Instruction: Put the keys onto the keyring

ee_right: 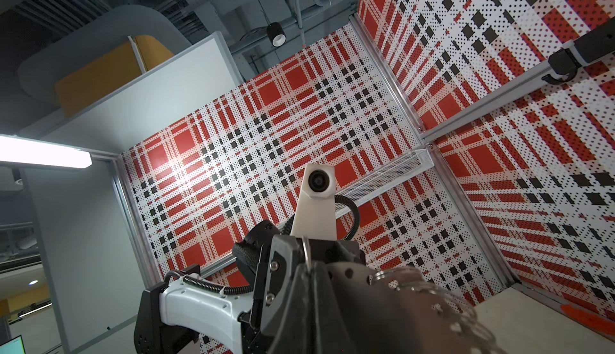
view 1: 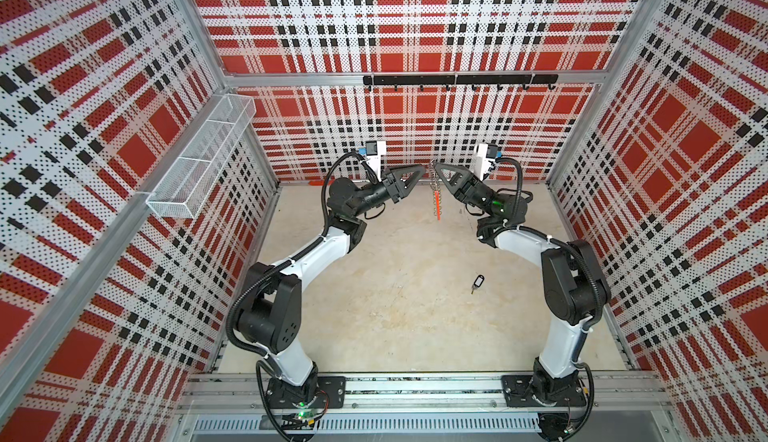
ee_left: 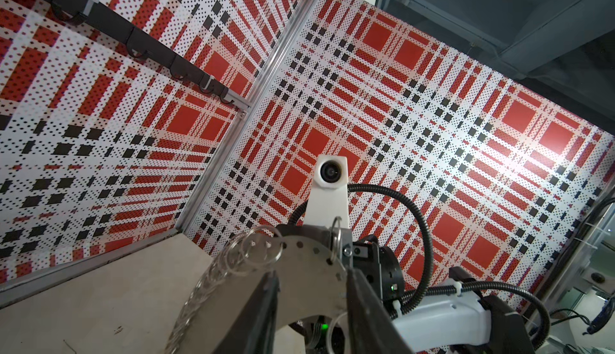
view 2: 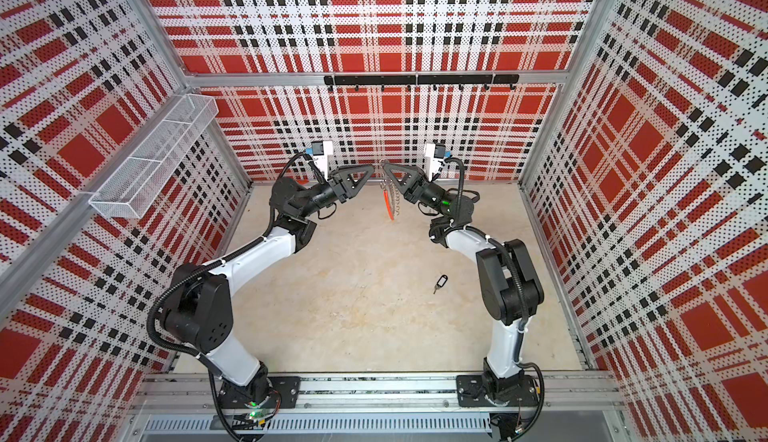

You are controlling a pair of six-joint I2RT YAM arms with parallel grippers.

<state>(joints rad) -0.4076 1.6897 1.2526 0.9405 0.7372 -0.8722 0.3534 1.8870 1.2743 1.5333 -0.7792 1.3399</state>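
- Two task things sit well apart. The keyring point(view 1: 437, 199), a large thin metal hoop with a red-orange plastic segment and a bunch of small silver split rings, hangs in the air near the back wall. The key point(view 1: 477, 283), small and silver and joined to a black-framed oblong tag, lies flat on the pale stone-look surface point(view 1: 395, 327) beside the right arm.
- The right hand point(view 1: 437, 168) is pressed together on the hoop's top edge and carries it alone.
- The left hand point(view 1: 419, 173) faces it with jaws apart. The left wrist view shows the hoop's perforated band between them, but contact cannot be told.
- The hoop hangs from a narrow pinch, so a nudge from the left hand could probably swing or twist it, or make it slip out.
- The loose split rings may bunch together and hide the one needed.
- The key lies flat and thin, so a grasp could skid it away.
- The keyring's long axis runs straight down from the pinch, with the red-orange segment lowest.
- The key's long axis lies diagonally, with the tag toward the right arm and the blade toward the front rail.
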